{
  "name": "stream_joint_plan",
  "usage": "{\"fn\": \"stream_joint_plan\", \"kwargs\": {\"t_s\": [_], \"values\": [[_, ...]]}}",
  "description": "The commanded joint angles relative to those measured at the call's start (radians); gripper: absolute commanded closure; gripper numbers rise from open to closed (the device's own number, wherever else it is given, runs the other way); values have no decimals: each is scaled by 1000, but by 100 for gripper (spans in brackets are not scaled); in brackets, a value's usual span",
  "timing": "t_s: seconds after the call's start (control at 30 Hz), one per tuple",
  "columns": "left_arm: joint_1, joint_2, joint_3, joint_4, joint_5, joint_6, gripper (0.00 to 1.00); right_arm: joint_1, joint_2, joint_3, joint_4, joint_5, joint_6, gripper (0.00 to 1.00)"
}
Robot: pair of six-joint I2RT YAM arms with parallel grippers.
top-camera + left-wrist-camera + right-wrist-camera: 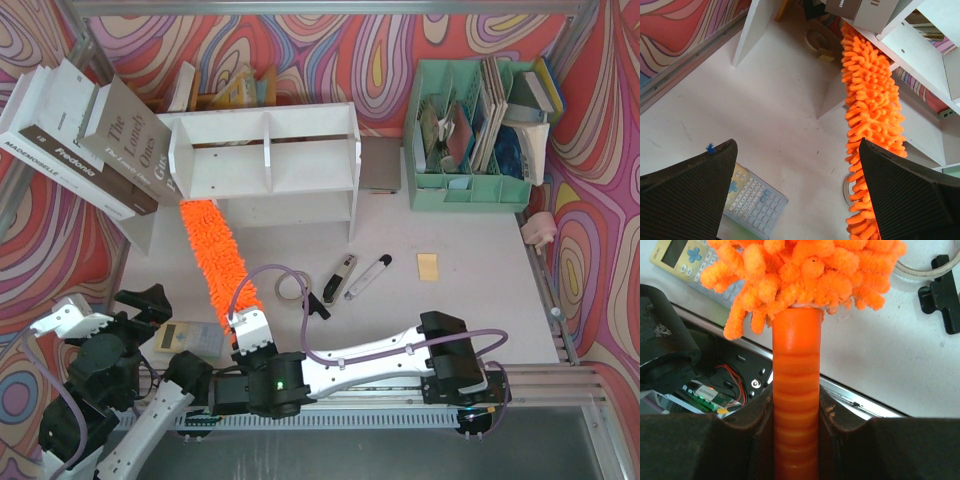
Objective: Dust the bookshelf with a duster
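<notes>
**Top view:** White wooden two-tier bookshelf [270, 150] w/ central divider is standing at the back of the pale table [470, 300]. Long fluffy bright orange chenille duster [215, 265] is lying diagonally from R gripper [247, 328] up to the bookshelf's lower-left corner. Its tip is reaching the bottom edge; contact can't be told. Large white and grey books [90, 140] are leaning at the shelf's L side. Mint green compartment organiser [470, 185] is sitting to the R of the shelf. L gripper [112, 310] is hovering near-left, apart from the duster, just beside a pale green calculator [180, 338].

**L wrist view:** L gripper [800, 200] is standing spread wide, nothing btw its fingers [690, 200]. Calculator [752, 200] is showing below them. Duster [870, 115] is running up past the R-hand finger toward the bookshelf [920, 55].

**R wrist view:** R gripper [796, 440] is pinching the duster's thin orange plastic handle [796, 365], pressed on both sides, w/ the fluffy head [805, 270] starting just beyond. Black clip [942, 295] is lying on the table at upper R.
</notes>
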Motion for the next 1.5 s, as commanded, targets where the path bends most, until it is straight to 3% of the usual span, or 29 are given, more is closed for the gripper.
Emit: {"fn": "stream_joint_plan", "kwargs": {"t_s": [0.0,0.3,0.47,0.6,0.83,1.47], "values": [[-9,-11,-6,5,-16,-1,2,-15,-19,30,-23,90,21,100],[-9,-15,-6,4,-16,-3,2,-117,-12,-100,55,-135,31,100],[-9,-15,-6,4,-16,-3,2,-122,31,-47,8,-154,29,100],[-9,-15,-7,4,-16,-2,2,-111,13,-34,6,-120,20,100],[-9,-13,-6,4,-18,-3,2,-12,-70,-37,53,108,-19,100],[-10,-15,-7,2,-19,-4,2,-124,53,-40,25,-198,10,100]]}}
